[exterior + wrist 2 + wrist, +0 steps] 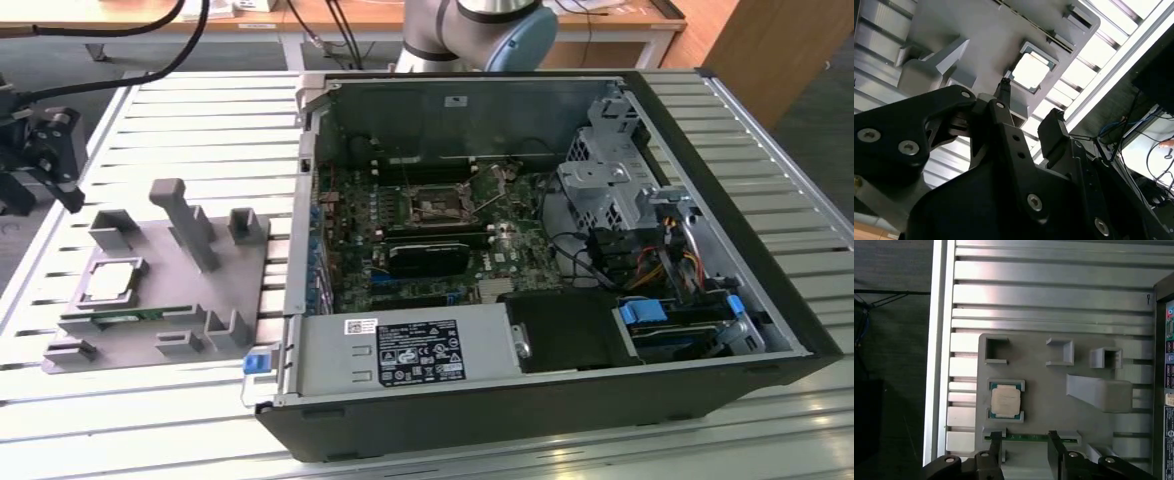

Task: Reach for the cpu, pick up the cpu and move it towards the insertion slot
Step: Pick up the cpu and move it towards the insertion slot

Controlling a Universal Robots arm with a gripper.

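Pickup was not yet done: the chip lay in its grey holder, the open, empty gripper hovering near; the socket stood well apart.

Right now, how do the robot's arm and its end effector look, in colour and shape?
The arm is silver-grey and rounded, with a light blue joint cap. The end effector is matte black: flat linkage plates with silver screw heads, ending in two narrow black fingers.
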